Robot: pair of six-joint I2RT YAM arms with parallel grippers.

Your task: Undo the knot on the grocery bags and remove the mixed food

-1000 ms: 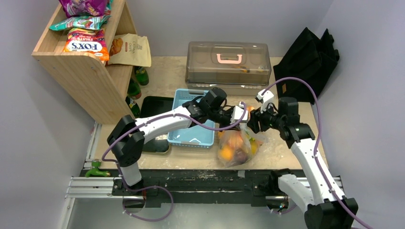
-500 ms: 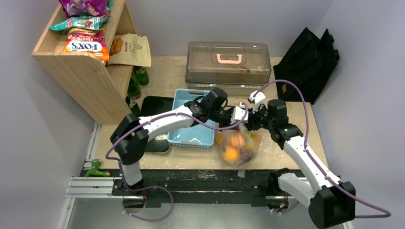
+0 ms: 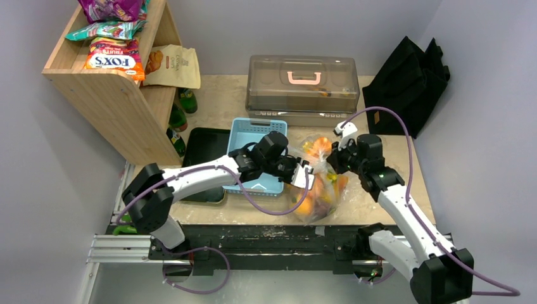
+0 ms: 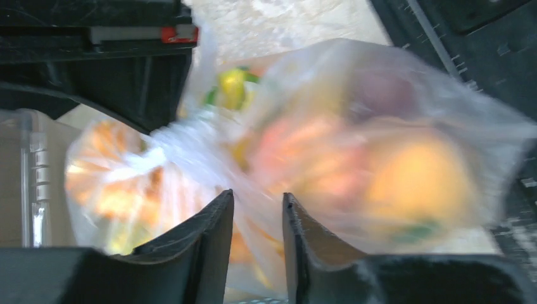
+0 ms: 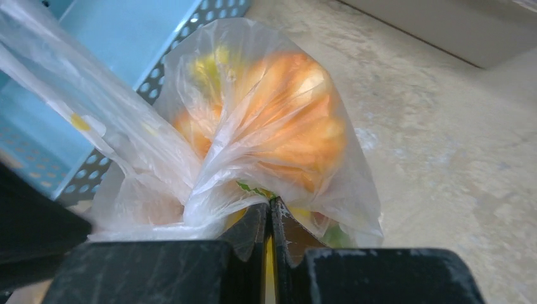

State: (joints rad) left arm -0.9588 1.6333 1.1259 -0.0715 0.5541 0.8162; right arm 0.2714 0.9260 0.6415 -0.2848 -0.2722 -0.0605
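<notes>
The grocery bag [image 3: 318,185] lies on the table [image 3: 218,104] just right of the blue basket [image 3: 256,144], and both arms meet over it. The mixed food [image 5: 285,126] is all inside the film: orange and yellow pieces, with something green low down (too blurred to name singly).

The right gripper [image 5: 271,208] has its jaws pressed together on the bunched plastic at the bag's neck. We take the whitish twisted strand just left of its fingers for the knot [image 5: 193,212]. From there the strand's long axis runs up and left, toward the basket.

The left gripper [image 4: 257,197] is on the bag's basket side, its jaws a narrow gap apart. Film shows through that gap, but we cannot tell whether either finger touches it, and we judge it holds nothing.

So the knot is at the right gripper, and the left one faces it across the bag. We judge the next pull should run along that strand, away from the right-hand pinch.
</notes>
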